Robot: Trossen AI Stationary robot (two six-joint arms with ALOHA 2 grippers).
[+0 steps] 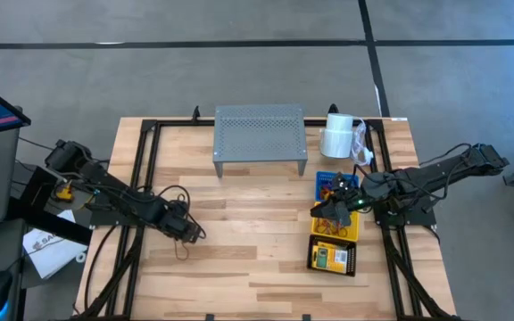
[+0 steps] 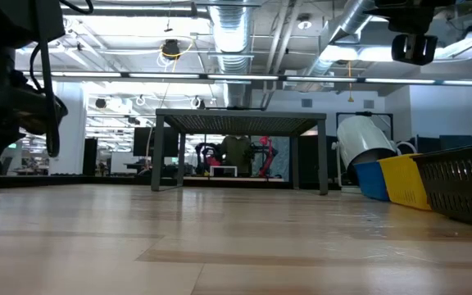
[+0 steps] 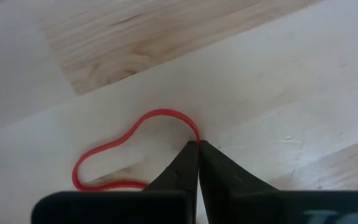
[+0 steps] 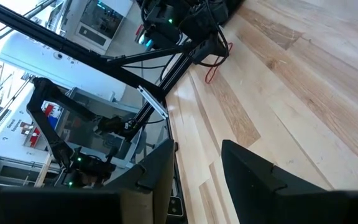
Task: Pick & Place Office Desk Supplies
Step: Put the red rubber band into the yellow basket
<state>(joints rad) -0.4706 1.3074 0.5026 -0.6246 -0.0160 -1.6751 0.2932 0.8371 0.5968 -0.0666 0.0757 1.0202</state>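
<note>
Red and thin, the loop (image 3: 132,146) lies flat on the wooden table (image 1: 239,267), near its left side; it is bent like a bean, and its long way runs slantwise from the left gripper (image 3: 197,146); that gripper's two dark tips are pinched tight together on the loop's edge; the right gripper (image 1: 333,212) hangs over the yellow basket (image 1: 353,230), fingers partly apart; it may hold something, but I cannot tell; the blue basket (image 1: 326,181) and black basket (image 1: 352,259) sit just beside the yellow one.
</note>
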